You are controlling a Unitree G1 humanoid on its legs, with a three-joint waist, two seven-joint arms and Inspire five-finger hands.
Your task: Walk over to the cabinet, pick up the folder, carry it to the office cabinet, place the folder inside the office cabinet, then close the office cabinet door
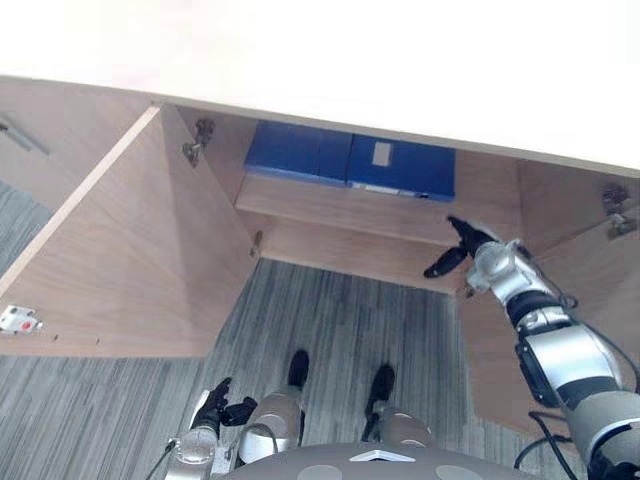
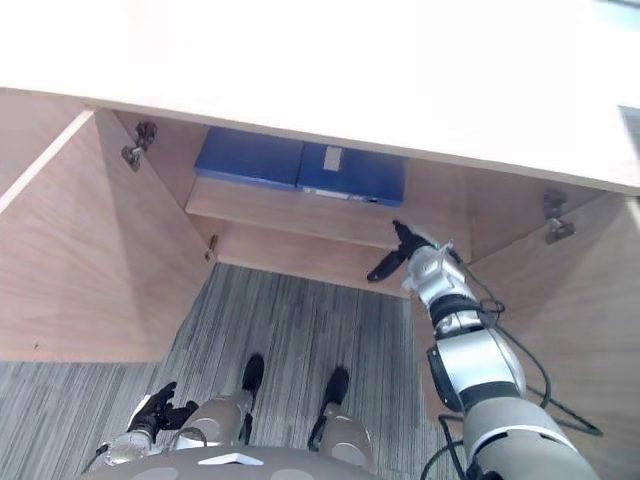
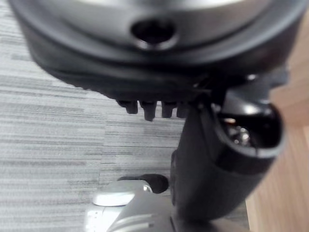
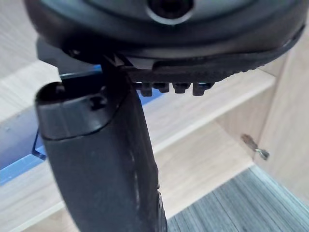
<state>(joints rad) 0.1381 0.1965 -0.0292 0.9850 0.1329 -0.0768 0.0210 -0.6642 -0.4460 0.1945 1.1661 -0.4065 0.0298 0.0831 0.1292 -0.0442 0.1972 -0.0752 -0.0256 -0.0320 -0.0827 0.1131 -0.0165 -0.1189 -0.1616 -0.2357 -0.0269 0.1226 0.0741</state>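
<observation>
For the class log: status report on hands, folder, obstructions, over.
Right hand open, empty; left hand low, idle. Flat blue white-labelled folder on light wooden shelf. Both wooden cabinet doors open, nothing blocking.

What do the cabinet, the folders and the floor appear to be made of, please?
Cabinet: light wood-look board with a matte finish and faint, even grain, probably laminate rather than solid wood; its hinge looks like metal.
Folders: blue, smooth and slightly glossy, likely plastic or plastic-covered card.
Floor: grey carpet, judging by its streaked, fibrous texture.
</observation>
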